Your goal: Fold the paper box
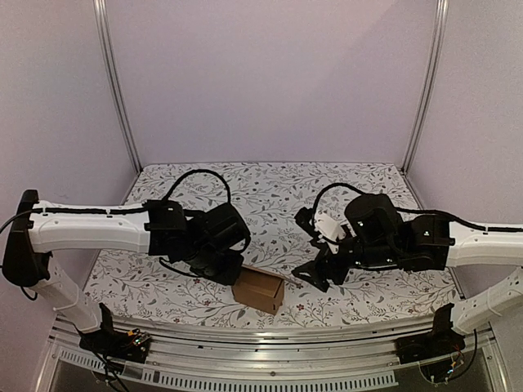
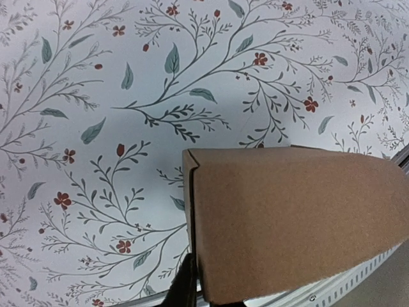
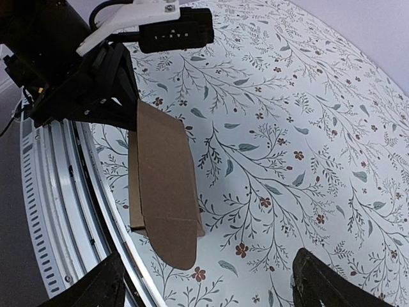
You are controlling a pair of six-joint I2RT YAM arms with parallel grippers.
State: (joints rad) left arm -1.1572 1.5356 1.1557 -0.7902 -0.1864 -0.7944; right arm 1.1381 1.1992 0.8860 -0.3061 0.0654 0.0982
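Observation:
The paper box (image 1: 258, 291) is a small brown cardboard box near the table's front edge, between my arms. In the right wrist view the paper box (image 3: 163, 185) has a long lid panel raised, ending in a rounded tuck flap. My left gripper (image 1: 230, 268) holds that panel at its far end, also seen in the right wrist view (image 3: 124, 102). In the left wrist view the panel (image 2: 294, 217) fills the lower right; one finger (image 2: 185, 284) presses its edge, the other is hidden. My right gripper (image 1: 315, 273) is open and empty (image 3: 208, 288), just right of the flap's tip.
The table carries a floral cloth (image 1: 270, 192). A metal rail (image 1: 261, 335) runs along the front edge, right beside the box (image 3: 83, 211). Purple walls and two upright posts close in the back and sides.

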